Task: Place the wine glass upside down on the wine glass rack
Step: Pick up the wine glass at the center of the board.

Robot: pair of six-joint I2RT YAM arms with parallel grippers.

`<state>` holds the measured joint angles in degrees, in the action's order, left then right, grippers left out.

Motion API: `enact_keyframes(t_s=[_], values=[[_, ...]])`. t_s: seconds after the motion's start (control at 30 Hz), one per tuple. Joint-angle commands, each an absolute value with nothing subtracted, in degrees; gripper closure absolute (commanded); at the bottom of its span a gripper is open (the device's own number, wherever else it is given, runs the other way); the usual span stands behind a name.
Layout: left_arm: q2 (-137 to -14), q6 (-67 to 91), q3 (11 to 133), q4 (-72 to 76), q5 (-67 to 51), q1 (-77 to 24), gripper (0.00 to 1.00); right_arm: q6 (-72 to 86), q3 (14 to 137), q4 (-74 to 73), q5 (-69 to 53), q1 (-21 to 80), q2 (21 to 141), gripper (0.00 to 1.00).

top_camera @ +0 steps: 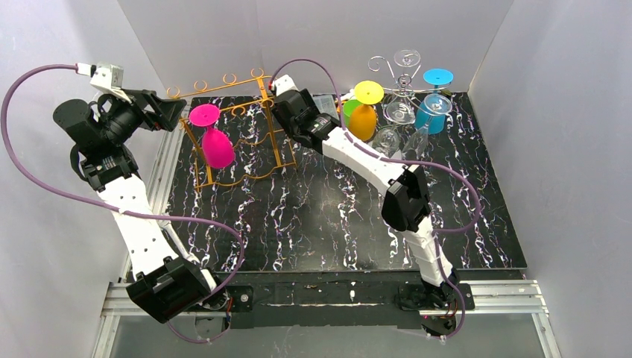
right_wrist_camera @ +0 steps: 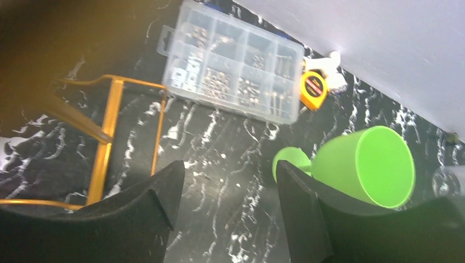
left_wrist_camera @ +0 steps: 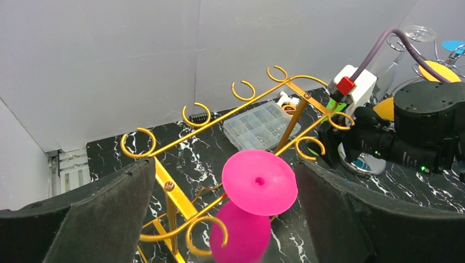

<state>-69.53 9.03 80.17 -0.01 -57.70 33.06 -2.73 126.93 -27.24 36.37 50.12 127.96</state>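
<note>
My left tool: wide open, empty, facing pink wine glass hung upside down on gold rack, far-left corner of counter. My right tool: part-open, empty, near green glass standing upright.

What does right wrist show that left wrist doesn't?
Right wrist only: a clear look at the green wine glass, standing upright with its mouth toward the camera, and the yellow tape measure. Left wrist only: the pink wine glass hanging upside down in the gold rack, plus the right arm's wrist. Both: the rack and the clear parts box on the black marbled table.
</note>
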Motion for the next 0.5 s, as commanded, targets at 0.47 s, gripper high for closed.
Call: enact_keyframes(t_s=[0.47], values=[[-67.66,8.53,78.59,1.3,-59.06,33.31,0.02,-1.55,121.45,-31.25,38.23,43.55,125.14,0.3]])
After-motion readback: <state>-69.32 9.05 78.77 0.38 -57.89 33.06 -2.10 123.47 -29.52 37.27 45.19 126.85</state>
